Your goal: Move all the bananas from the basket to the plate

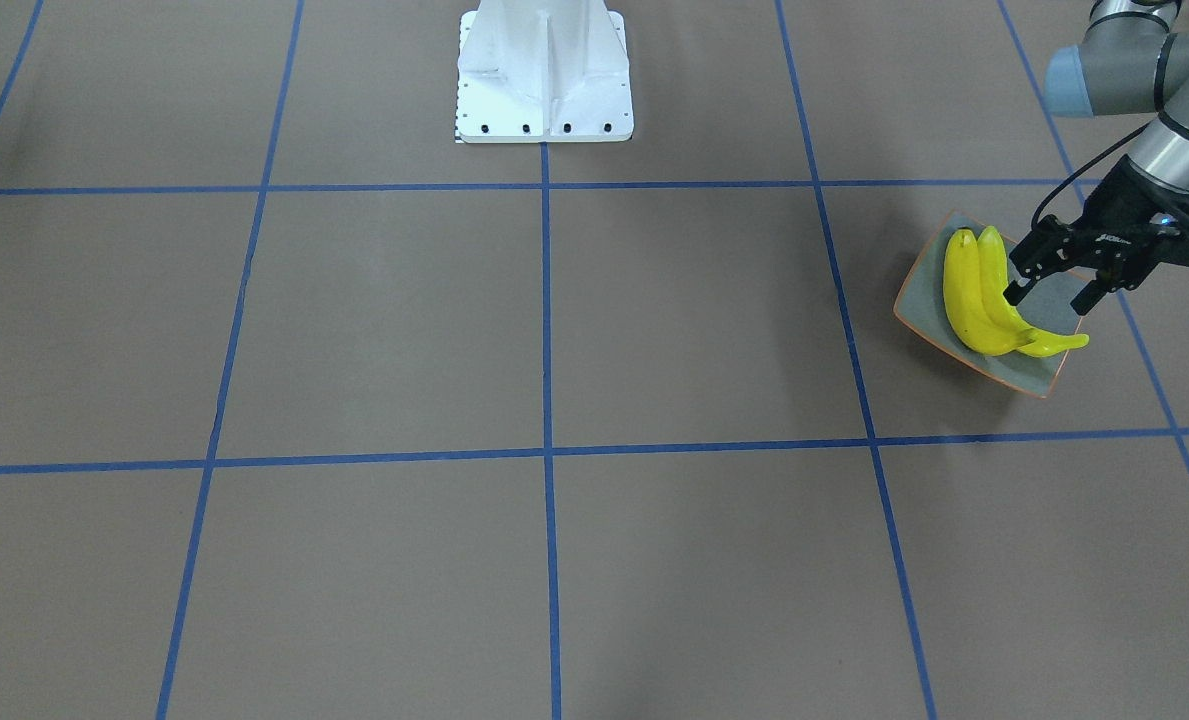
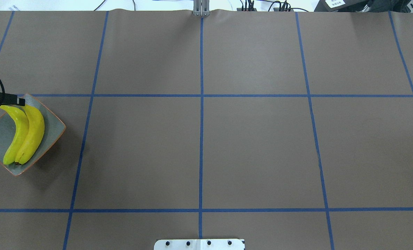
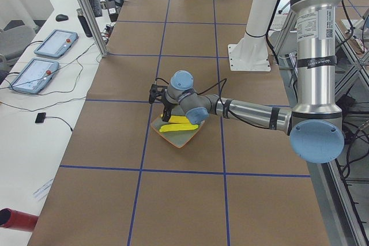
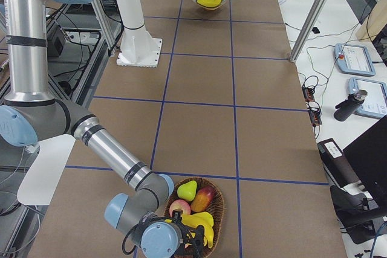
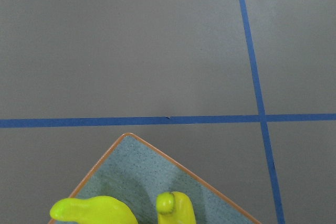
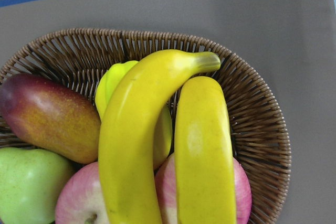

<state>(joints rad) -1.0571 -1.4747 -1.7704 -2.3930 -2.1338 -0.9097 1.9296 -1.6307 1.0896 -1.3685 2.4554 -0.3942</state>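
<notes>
Done: two bananas (image 1: 969, 290) lie on the plate (image 1: 926, 285), side by side and touching, their curves nested.
To do: two more bananas (image 6: 131, 140) lie in the basket (image 6: 262, 129), on top of the other fruit. I judge the job about half finished.
Left side: the left claw (image 1: 1051, 296) hangs over the plate with its fingers spread and nothing between them. One fingertip is well above the nearer banana.
Right side: the right claw (image 4: 192, 240) hangs low over the basket, at the far end of the desk (image 1: 554, 330) from the plate. It is open.
Banana surface: smooth, glossy, bright yellow and plastic-looking. Each is a long curved form with a stubby stem, and likely slippery in a pinch.
Plate: square and shallow with upturned corners, speckled grey-green glaze and a thin orange rim.
Basket: oval, brown woven wicker with ribbed walls.
Other fruit: a red-and-yellow mango (image 6: 50, 119), a green pear (image 6: 26, 187) and pink apples (image 6: 79, 198) sit packed under the bananas.
Desk top: a matte brown covering, marked off in squares by blue tape.
</notes>
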